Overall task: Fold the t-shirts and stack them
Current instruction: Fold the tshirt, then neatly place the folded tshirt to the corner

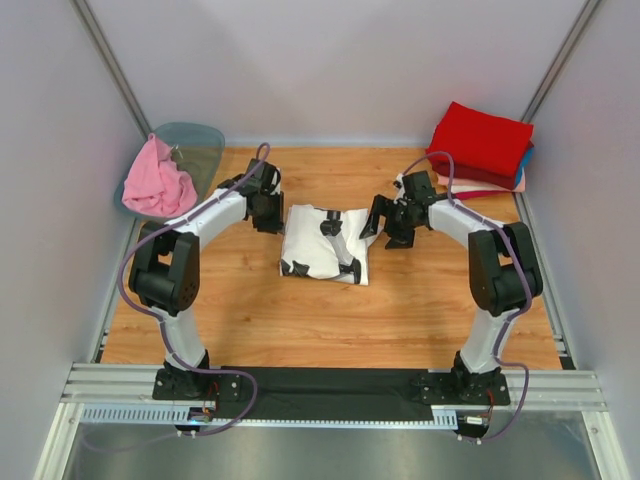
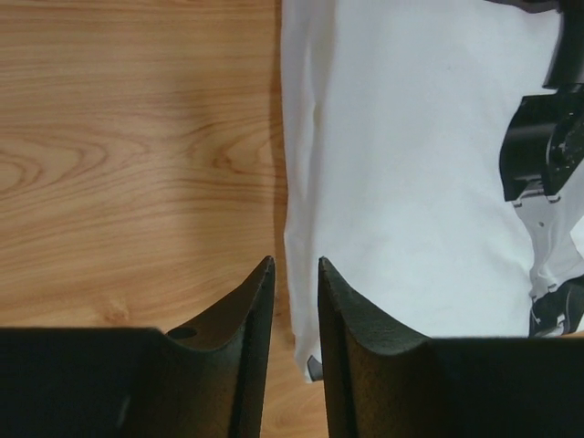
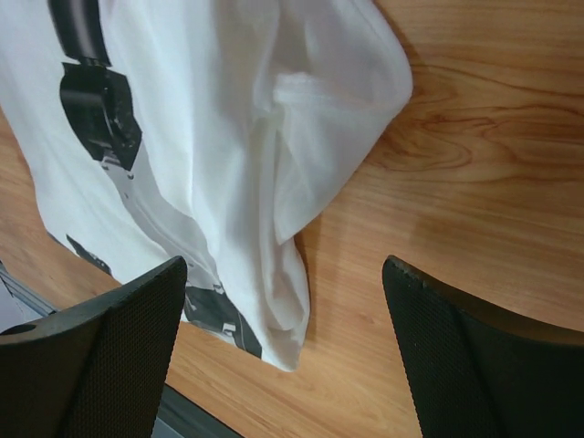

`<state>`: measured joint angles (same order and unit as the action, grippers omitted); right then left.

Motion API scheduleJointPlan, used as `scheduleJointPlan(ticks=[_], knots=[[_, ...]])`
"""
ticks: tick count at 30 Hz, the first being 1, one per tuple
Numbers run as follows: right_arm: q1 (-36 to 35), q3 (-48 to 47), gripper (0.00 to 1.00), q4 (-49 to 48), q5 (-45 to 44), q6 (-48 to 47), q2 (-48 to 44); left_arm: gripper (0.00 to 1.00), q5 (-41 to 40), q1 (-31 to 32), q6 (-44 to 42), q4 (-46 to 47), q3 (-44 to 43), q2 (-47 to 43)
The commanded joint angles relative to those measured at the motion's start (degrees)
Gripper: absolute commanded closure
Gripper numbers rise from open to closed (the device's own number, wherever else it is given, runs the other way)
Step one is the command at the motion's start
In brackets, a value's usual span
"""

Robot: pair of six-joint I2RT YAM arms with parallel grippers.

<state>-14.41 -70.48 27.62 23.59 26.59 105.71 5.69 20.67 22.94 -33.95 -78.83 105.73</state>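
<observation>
A white t-shirt [image 1: 322, 243] with a black print lies folded in a rough square at the middle of the table. It fills the right of the left wrist view [image 2: 411, 182], and its rumpled right edge shows in the right wrist view [image 3: 228, 137]. My left gripper [image 1: 268, 212] hovers at its left edge, empty, its jaws [image 2: 295, 262] only a narrow gap apart. My right gripper [image 1: 388, 228] is wide open and empty [image 3: 285, 265] just off the shirt's right edge. A folded red t-shirt [image 1: 480, 140] tops a stack on blue and peach ones at the back right. A pink t-shirt [image 1: 157, 180] lies crumpled in the tub.
A translucent grey-green tub [image 1: 198, 148] stands at the back left corner. Grey walls close in the table on three sides. Bare wooden table [image 1: 300, 320] lies between the white shirt and the arm bases.
</observation>
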Motion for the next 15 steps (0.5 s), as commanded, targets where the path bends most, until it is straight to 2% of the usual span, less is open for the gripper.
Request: scheduleJointPlan(ticks=[1, 9, 15], knots=[[1.0, 0.3, 0.11, -5.1, 1.5, 2.2, 3.4, 0.67, -3.1, 0.3, -0.4, 4.2, 2.5, -1.7], [0.6, 0.4, 0.14, -13.3, 7.3, 7.4, 11.7, 0.7, -4.0, 0.3, -0.4, 6.4, 3.5, 3.1], [-3.2, 3.8, 0.19, -18.3, 6.4, 12.2, 12.9, 0.72, -4.4, 0.3, -1.0, 6.9, 2.5, 6.3]])
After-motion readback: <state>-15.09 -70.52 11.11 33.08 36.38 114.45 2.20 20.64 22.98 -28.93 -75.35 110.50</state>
